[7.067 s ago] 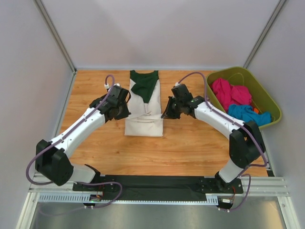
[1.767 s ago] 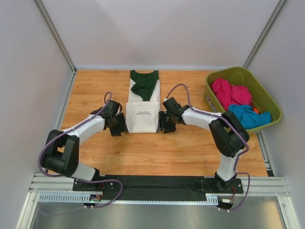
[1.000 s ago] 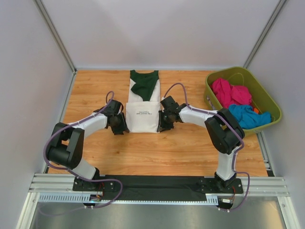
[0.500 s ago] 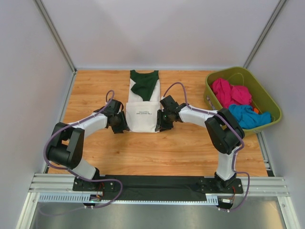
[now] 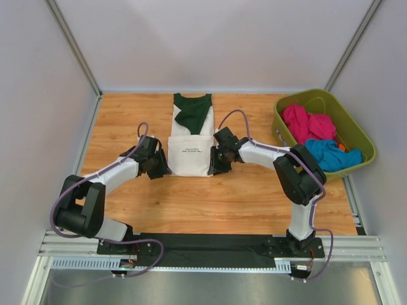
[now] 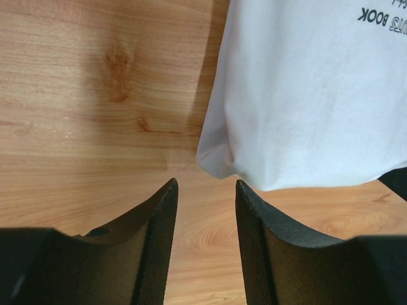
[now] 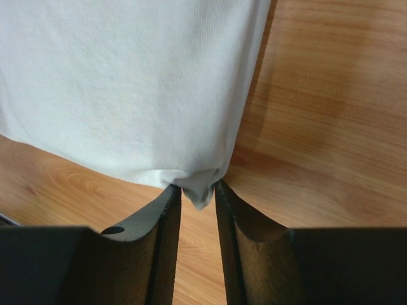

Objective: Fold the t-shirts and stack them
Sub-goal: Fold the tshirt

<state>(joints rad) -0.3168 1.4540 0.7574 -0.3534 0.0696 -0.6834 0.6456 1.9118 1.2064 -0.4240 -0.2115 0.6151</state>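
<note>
A white t-shirt [image 5: 189,155] with a dark green neck and sleeve lies at the table's middle back, its lower half folded up so the black lettering faces up. My left gripper [image 5: 160,166] sits just off the fold's near left corner. In the left wrist view it [image 6: 205,183] is open over bare wood, and the shirt [image 6: 305,95] starts just ahead of the fingertips. My right gripper [image 5: 215,162] is at the near right corner. In the right wrist view it [image 7: 198,187] stands slightly open, with the shirt's [image 7: 127,82] corner poking loosely between the fingertips.
An olive-green tub [image 5: 313,93] stands at the back right, holding crumpled pink clothes [image 5: 305,124] and a blue one [image 5: 331,152]. Grey walls close the table at the back and both sides. Bare wood lies in front of the shirt.
The shirt's lower half has been folded up since the oldest frame. Over the last second my left gripper drew back slightly from the corner. The right gripper stayed put and its jaws narrowed a little.
</note>
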